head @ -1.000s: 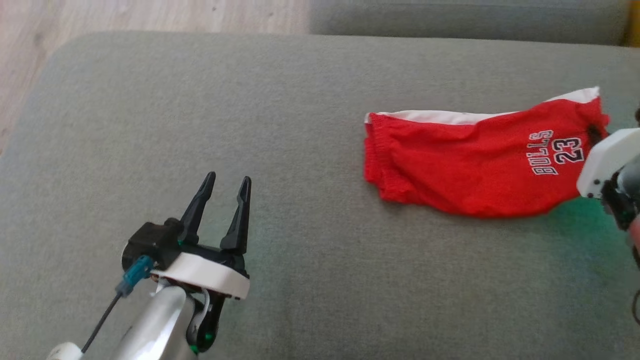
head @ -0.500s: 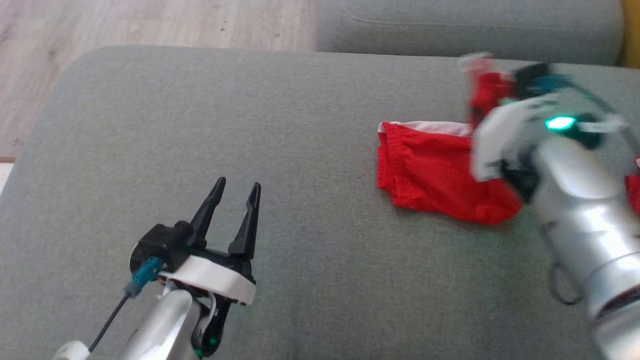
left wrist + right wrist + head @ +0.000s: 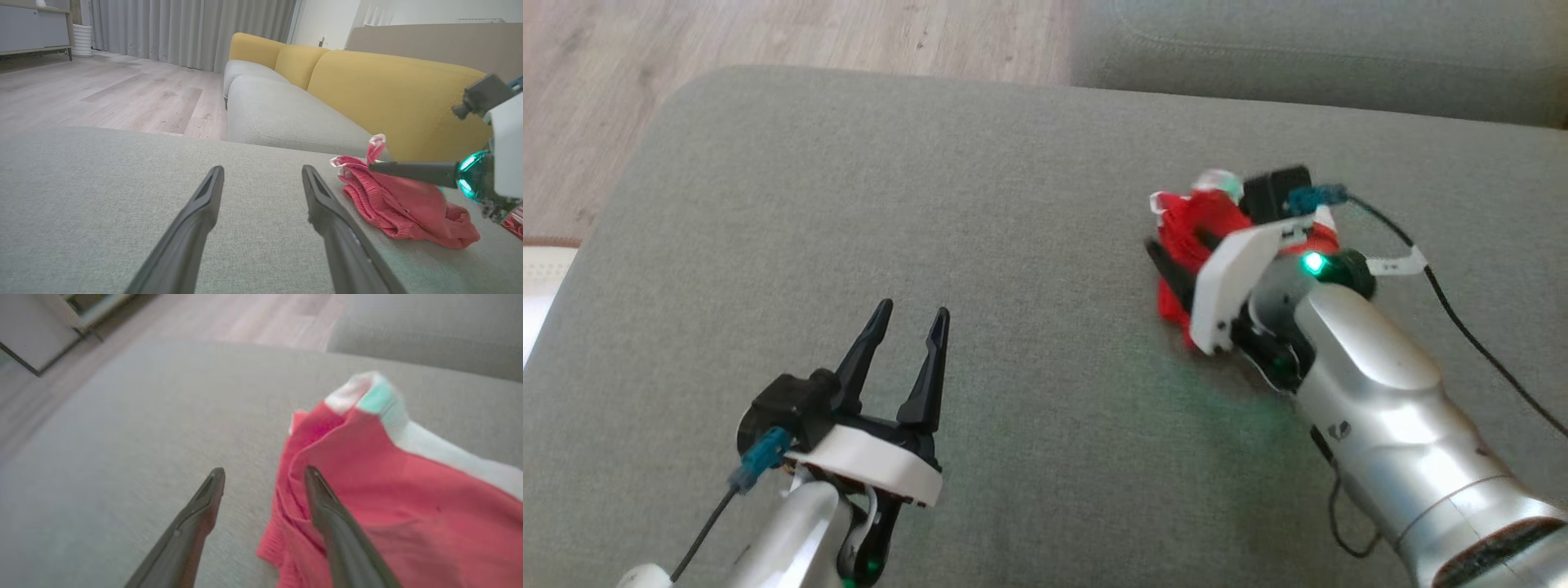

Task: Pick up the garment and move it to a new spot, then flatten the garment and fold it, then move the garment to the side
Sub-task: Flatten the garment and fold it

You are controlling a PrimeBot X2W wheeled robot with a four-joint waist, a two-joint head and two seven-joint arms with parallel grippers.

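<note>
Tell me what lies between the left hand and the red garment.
Bare grey cushion, nothing on it, as the head view shows between the left hand and the red garment.

Red garment [image 3: 1197, 230] on grey cushion [image 3: 931, 188]

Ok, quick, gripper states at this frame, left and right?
Left gripper: open, holding nothing.
Right gripper: open, nothing clamped; the red garment lies beside one finger.
</note>
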